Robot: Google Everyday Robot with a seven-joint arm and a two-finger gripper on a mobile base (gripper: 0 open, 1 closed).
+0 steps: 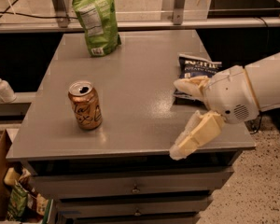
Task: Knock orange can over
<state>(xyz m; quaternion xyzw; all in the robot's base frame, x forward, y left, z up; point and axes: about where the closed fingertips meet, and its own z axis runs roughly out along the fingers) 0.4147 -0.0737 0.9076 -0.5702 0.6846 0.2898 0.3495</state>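
The orange can (85, 105) stands upright on the front left part of the grey table (130, 73), its silver pull-tab top facing up and dark cursive lettering on its side. My gripper (177, 118) reaches in from the right on a white arm, over the table's front right area. Its two cream fingers (196, 135) are spread wide, one toward the blue bag and one over the front edge. It is open and empty, well to the right of the can and apart from it.
A green snack bag (97, 18) stands at the table's back left. A dark blue chip bag (198, 68) lies at the right, partly behind my gripper. Drawers sit under the table. A soap bottle (2, 87) stands at the left, and a box of snacks (18, 199) below.
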